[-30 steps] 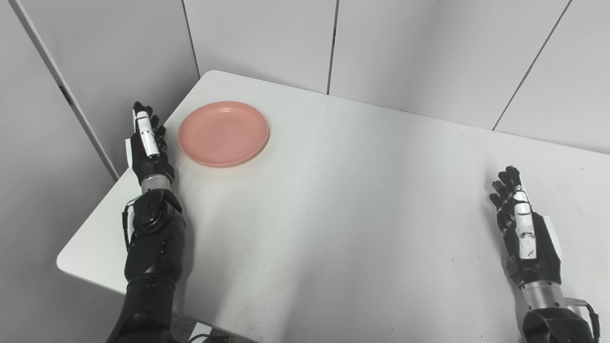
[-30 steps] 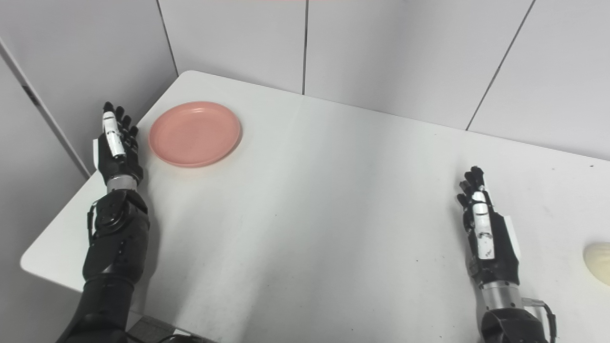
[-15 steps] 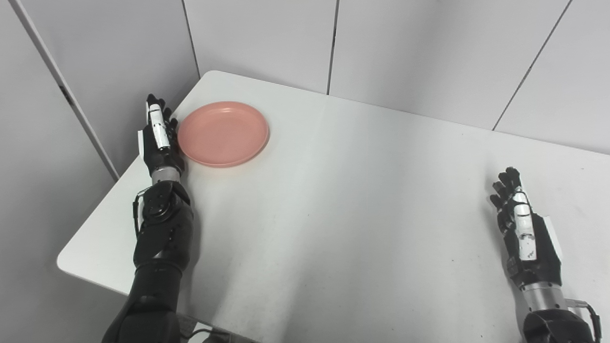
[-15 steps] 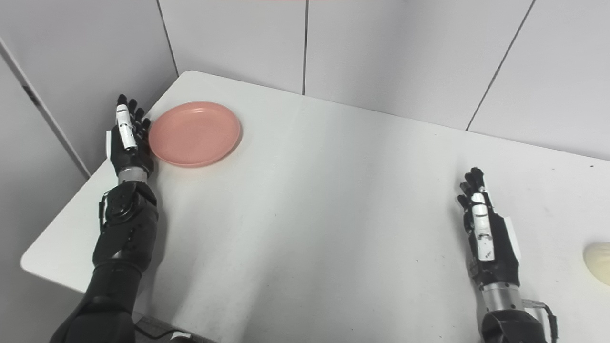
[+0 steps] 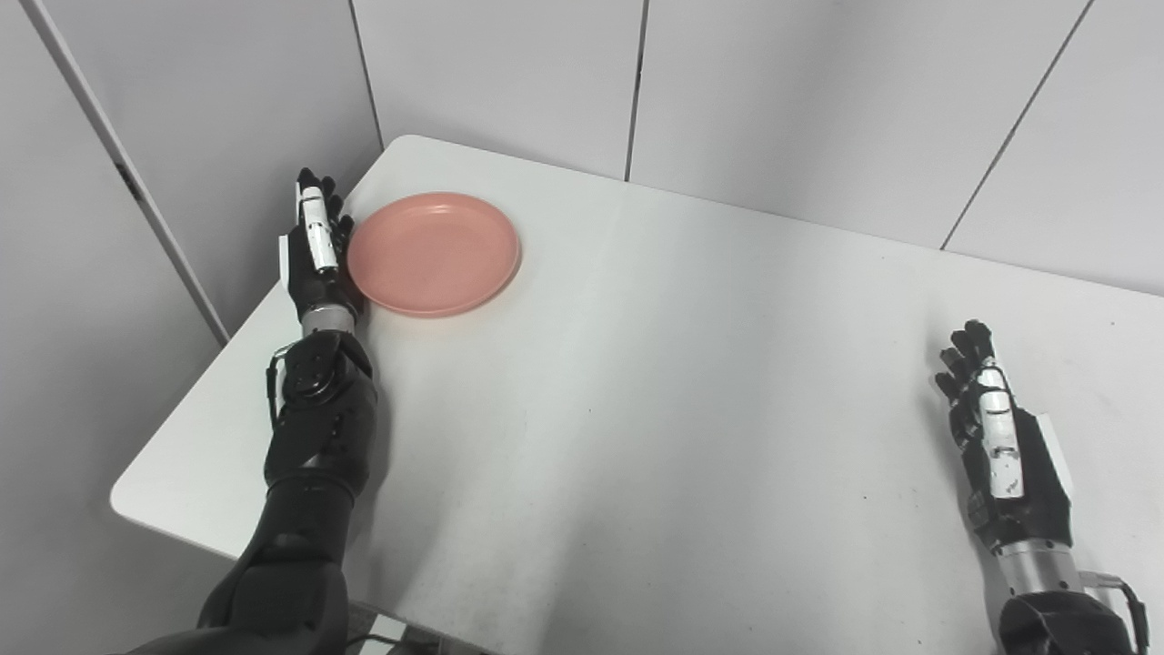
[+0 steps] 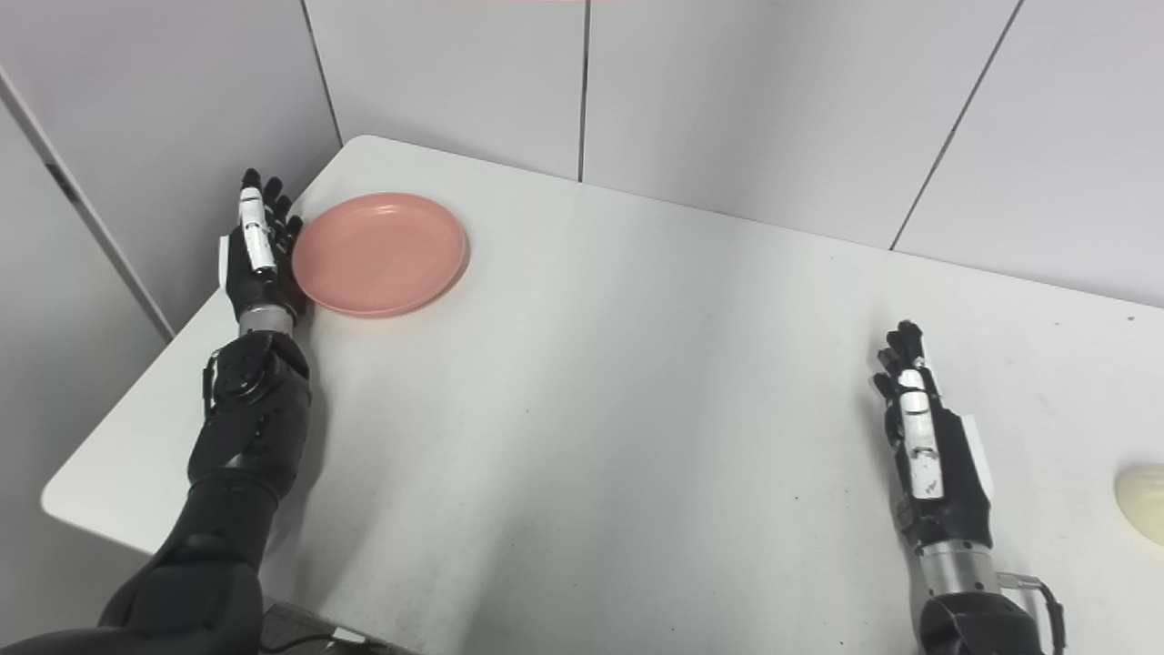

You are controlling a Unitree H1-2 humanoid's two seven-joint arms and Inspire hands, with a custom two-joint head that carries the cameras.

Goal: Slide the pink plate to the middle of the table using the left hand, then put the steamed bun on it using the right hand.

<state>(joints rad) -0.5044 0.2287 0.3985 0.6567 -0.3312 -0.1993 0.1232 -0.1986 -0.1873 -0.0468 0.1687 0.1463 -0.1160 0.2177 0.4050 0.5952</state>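
Observation:
The pink plate (image 5: 433, 252) lies flat near the table's far left corner. My left hand (image 5: 316, 247) stands edge-on against the plate's left rim, fingers straight and apart, open and holding nothing. My right hand (image 5: 998, 446) rests open near the table's right front, fingers extended, well away from the plate. A pale steamed bun (image 6: 1142, 502) lies on the table at the far right edge of the right eye view, a little to the right of my right hand (image 6: 928, 455); it is out of frame in the left eye view.
The white table (image 5: 655, 382) spreads between the two hands. Its left edge runs close beside my left hand. Grey wall panels (image 5: 509, 73) stand close behind the table's far edge and left corner.
My left hand has moved right and forward until it meets the plate's left rim, and the plate has shifted slightly to the right. The right hand has not moved.

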